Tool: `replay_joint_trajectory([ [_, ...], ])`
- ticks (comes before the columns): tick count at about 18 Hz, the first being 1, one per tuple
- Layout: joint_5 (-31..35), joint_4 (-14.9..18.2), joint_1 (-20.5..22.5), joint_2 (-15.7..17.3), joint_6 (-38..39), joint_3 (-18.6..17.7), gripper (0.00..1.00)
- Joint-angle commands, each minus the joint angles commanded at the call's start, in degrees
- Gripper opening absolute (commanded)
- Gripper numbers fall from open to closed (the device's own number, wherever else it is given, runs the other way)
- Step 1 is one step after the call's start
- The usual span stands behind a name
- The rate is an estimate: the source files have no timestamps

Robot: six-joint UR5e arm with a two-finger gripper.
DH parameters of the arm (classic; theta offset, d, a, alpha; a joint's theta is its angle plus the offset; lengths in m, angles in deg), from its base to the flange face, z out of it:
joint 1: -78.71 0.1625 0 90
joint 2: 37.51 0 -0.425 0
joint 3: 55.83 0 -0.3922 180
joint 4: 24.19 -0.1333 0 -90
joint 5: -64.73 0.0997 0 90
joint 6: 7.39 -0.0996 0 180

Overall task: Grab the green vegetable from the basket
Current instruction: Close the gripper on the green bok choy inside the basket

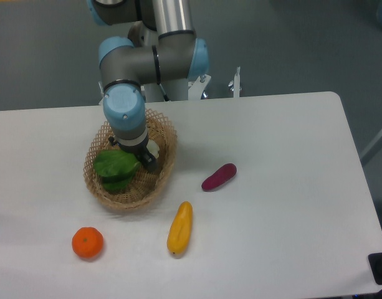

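Observation:
The green vegetable (117,170), a bok choy with dark green leaves, lies in the oval tan wicker basket (167,163) at the table's left. Its pale stem base (154,149) peeks out to the right of the arm. My gripper (143,159) reaches down into the basket, right at the spot where the leaves meet the stem. One dark finger (148,163) shows beside the leaves. The wrist hides the other finger, so I cannot tell whether the jaws are closed on the vegetable.
A purple sweet potato (219,177) lies right of the basket. A yellow-orange elongated fruit (180,228) lies in front of it. An orange (88,242) sits at the front left. The arm's base stands behind the table's far edge.

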Motion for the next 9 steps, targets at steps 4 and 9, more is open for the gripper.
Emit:
replay_joint_trajectory([
  [4, 0.09, -0.79, -0.79, -0.97, 2.64, -0.52, 1.00],
  [9, 0.18, -5.09, -0.79, -1.06, 2.55, -3.51, 1.00],
])
